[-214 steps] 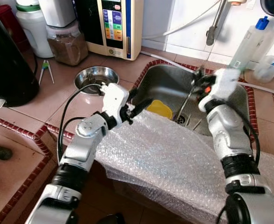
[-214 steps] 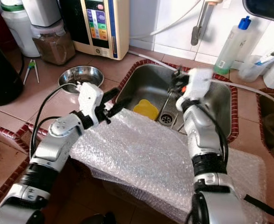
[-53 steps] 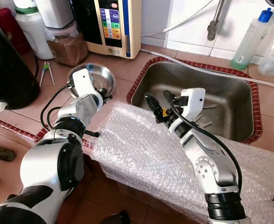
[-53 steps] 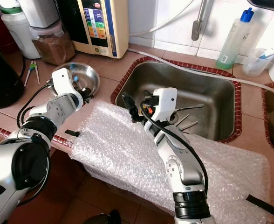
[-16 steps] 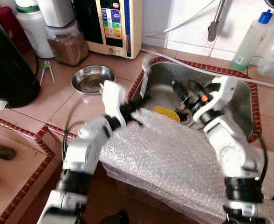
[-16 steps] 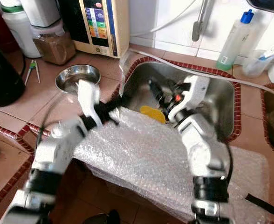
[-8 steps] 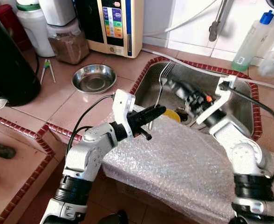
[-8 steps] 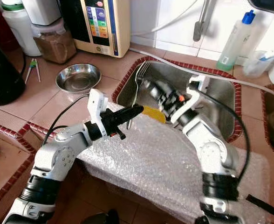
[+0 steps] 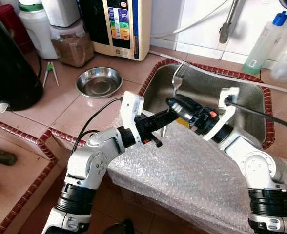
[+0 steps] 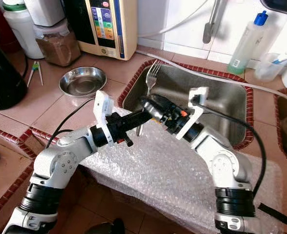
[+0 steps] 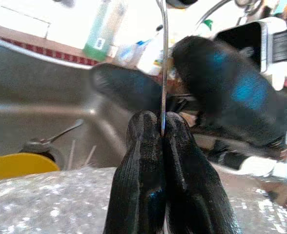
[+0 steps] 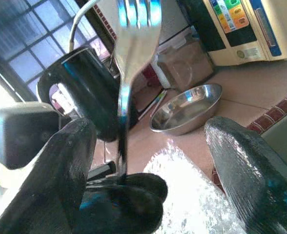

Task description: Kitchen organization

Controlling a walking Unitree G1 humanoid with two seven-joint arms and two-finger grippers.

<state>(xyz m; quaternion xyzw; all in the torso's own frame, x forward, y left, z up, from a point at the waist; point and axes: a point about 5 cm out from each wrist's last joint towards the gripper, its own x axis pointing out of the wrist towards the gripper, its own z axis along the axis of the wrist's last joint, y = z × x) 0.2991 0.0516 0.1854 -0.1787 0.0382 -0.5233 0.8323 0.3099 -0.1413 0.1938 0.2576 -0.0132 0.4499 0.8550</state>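
My left gripper [image 9: 169, 116] is clenched on the fork [image 9: 172, 92], which stands upright, tines up, over the sink's [image 9: 241, 92] near edge. My right gripper [image 10: 151, 105] is spread wide around the handle. To hand over cleanly, I should close the right squarely before loosening the left.

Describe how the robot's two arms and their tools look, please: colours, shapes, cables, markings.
Both arms are silver with black joint rings. Each carries a white wrist block and a thin black cable. The left tool and right tool each have two long, rounded black fingers. An orange-red spot sits near the right wrist.
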